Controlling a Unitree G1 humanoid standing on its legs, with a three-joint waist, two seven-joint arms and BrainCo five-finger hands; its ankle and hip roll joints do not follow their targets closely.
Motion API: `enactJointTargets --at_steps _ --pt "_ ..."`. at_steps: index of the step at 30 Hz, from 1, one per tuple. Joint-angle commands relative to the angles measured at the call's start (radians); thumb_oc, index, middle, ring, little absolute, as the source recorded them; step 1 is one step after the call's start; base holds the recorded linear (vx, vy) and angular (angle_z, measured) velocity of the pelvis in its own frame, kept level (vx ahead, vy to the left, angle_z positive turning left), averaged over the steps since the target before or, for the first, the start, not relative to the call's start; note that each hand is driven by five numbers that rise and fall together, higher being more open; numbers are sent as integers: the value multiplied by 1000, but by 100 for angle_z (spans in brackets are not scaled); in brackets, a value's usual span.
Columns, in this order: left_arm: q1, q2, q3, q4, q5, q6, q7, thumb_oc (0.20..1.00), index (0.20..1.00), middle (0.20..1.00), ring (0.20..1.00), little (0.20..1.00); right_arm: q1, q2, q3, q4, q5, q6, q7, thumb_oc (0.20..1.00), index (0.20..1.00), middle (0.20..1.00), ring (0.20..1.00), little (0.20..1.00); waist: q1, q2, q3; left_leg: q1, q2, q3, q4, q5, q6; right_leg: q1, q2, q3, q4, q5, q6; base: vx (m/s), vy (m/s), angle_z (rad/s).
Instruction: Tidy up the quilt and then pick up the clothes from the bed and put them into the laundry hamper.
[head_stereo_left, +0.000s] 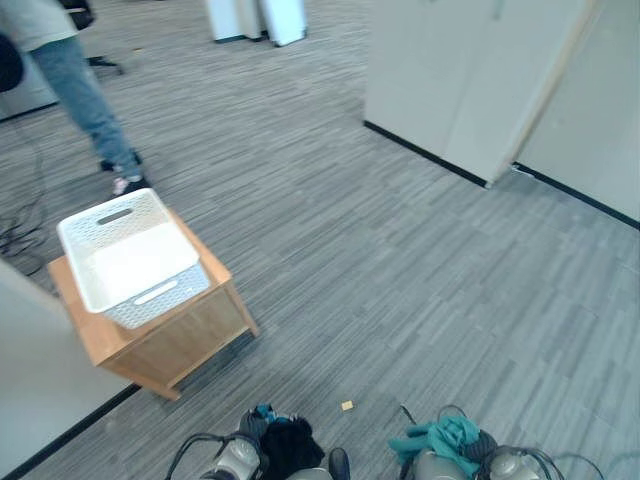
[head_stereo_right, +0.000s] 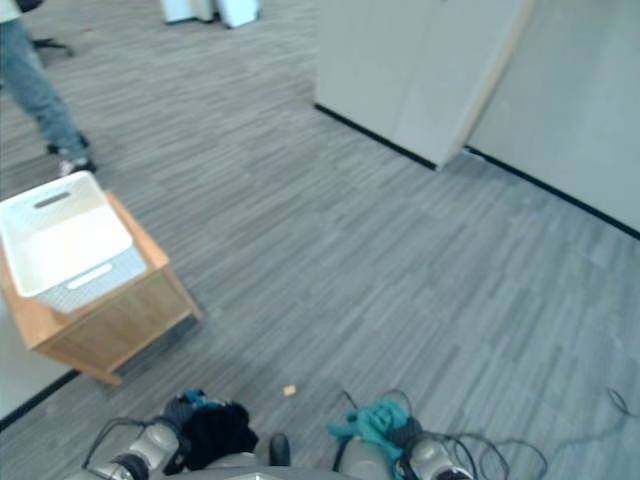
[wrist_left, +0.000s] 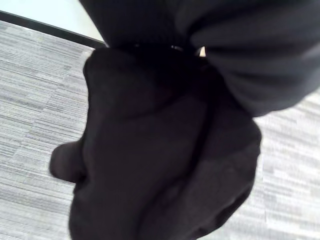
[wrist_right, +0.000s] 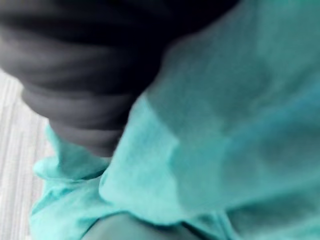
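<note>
The grey striped carpet (head_stereo_left: 400, 260) runs wide and bare between the robot and the pale partition walls (head_stereo_left: 450, 80), so the way across looks open. Off to the robot's left stands a low wooden stand (head_stereo_left: 165, 335), and on it sits the white laundry hamper (head_stereo_left: 130, 255), top open and seemingly nothing inside, raised there, I'd guess, so clothes can be dropped in without stooping. A person in jeans (head_stereo_left: 85, 95) stands beyond it, well apart. Close in front of the robot the 2 garments ride low: a black garment (head_stereo_left: 290, 445) bunched at the left hand (head_stereo_right: 165, 440), a teal garment (head_stereo_left: 440, 437) bunched at the right hand (head_stereo_right: 425, 458). Cloth covers the fingers of both, so I cannot tell how either grips. Both pieces appear carried, hamper not yet reached. A small tan scrap (head_stereo_left: 347, 405) lies on the carpet.
</note>
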Motion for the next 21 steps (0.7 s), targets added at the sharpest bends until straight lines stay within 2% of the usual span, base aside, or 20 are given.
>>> enactJointTargets --at_steps 1,2,3,4,5,6,7,8,9,10,11,12,13,14,15,16,17,18,19,21 --pt "-13 4 -20 -7 2 -20 20 200 200 200 200 200 -19 -13 -28 -23 58 -19 -15 200 200 200 200 200 -48 -21 32 71 100 49 -5 -117 -131 89 35 149 -503 233 29 550 -227 115" --pt "-18 4 -22 -7 2 -22 17 200 200 200 200 200 -12 -12 -26 -24 52 -18 -11 200 200 200 200 200 -56 -30 26 88 98 27 -5 -135 -139 61 37 181 -561 270 45 337 -146 124" --pt "-18 4 -22 -7 2 -22 17 200 200 200 200 200 -11 -12 -26 -25 51 -18 -11 200 200 200 200 200 -58 -27 27 90 101 25 -5 -138 -139 68 39 177 -568 271 45 551 -233 145" --pt "-5 1 -10 11 -6 -23 14 200 200 200 200 200 -8 -5 -9 -25 26 -20 -7 200 200 200 200 200 -63 -33 19 144 115 -15 0 -173 -151 42 40 146 -588 305 61 390 -164 94" --pt "-4 1 -10 11 -6 -24 15 200 200 200 200 200 -8 -5 -8 -25 26 -21 -7 200 200 200 200 200 -67 -31 20 146 118 -19 0 -174 -152 47 40 141 -588 304 60 726 -341 76" --pt "23 -2 10 28 -18 -22 15 200 200 200 200 200 -1 -5 19 -26 -4 -22 5 200 200 200 200 200 -72 -36 12 166 131 -56 74 -202 -157 54 46 144 -546 300 46 352 -178 49" --pt "24 -2 10 27 -18 -22 15 200 200 200 200 200 -1 -5 20 -25 -4 -22 5 200 200 200 200 200 -75 -35 12 164 133 -59 78 -205 -158 55 47 142 -544 298 46 514 -277 74" --pt "42 -6 19 30 -23 -20 15 200 200 200 200 200 -1 -9 28 -20 -18 -18 8 200 200 200 200 200 -73 -27 13 148 143 -77 158 -191 -166 73 63 143 -531 288 29 413 -280 71" --pt "69 -19 40 30 -44 -19 18 200 200 200 200 200 -2 -19 53 -15 -48 -10 18 200 200 200 200 200 -53 -23 22 55 161 -79 411 -114 -189 128 65 107 -540 261 -11 405 -280 74" --pt "69 -18 40 30 -44 -19 18 200 200 200 200 200 -2 -18 53 -15 -48 -10 18 200 200 200 200 200 -55 -25 19 49 159 -81 412 -112 -189 125 63 106 -542 263 -11 317 -276 58" --pt "74 -23 45 24 -58 -17 24 200 200 200 200 200 -12 -27 60 -19 -53 -5 15 200 200 200 200 200 -33 -29 38 -35 171 -85 571 -54 -196 171 64 81 -557 249 -34 273 -326 69" --pt "72 -30 47 15 -72 -17 43 200 200 200 200 200 -30 -32 74 -16 -52 2 15 200 200 200 200 200 4 -47 70 -173 197 -43 780 -21 -184 251 61 39 -595 221 -67 396 -385 63" --pt "71 -34 44 14 -78 -19 49 200 200 200 200 200 -39 -34 76 -8 -51 5 16 200 200 200 200 200 20 -48 79 -219 209 -8 793 -28 -178 281 61 19 -604 205 -74 315 -290 65" --pt "70 -34 44 14 -78 -19 49 200 200 200 200 200 -40 -34 76 -8 -51 5 16 200 200 200 200 200 19 -51 76 -222 206 -8 790 -24 -177 277 58 18 -604 206 -74 249 -94 55" --pt "73 -42 48 20 -86 -18 49 200 200 200 200 200 -45 -35 76 3 -50 11 14 200 200 200 200 200 40 -46 76 -255 218 30 762 -36 -176 316 60 -4 -620 189 -75 401 -52 55" --pt "84 -49 57 36 -86 -18 40 200 200 200 200 200 -44 -34 71 13 -43 11 13 200 200 200 200 200 68 -35 59 -280 196 88 604 -61 -164 366 65 -41 -644 165 -67 563 -34 26" --pt "91 -51 60 44 -81 -19 38 200 200 200 200 200 -42 -34 67 11 -37 8 9 200 200 200 200 200 79 -31 45 -280 169 115 492 -66 -156 384 68 -55 -650 157 -58 620 19 34" --pt "100 -54 61 55 -73 -20 31 200 200 200 200 200 -46 -35 58 16 -29 4 6 200 200 200 200 200 82 -22 31 -281 158 173 370 -38 -163 410 81 -75 -655 140 -46 353 38 56" --pt "100 -54 61 55 -73 -20 31 200 200 200 200 200 -46 -35 58 16 -28 4 5 200 200 200 200 200 81 -24 32 -276 154 174 362 -34 -162 412 78 -76 -655 140 -45 321 36 84" --pt "110 -54 68 66 -58 -11 22 200 200 200 200 200 -41 -35 41 20 -24 -1 -2 200 200 200 200 200 80 -8 9 -250 157 285 197 15 -191 470 99 -107 -664 93 -36 325 36 92"
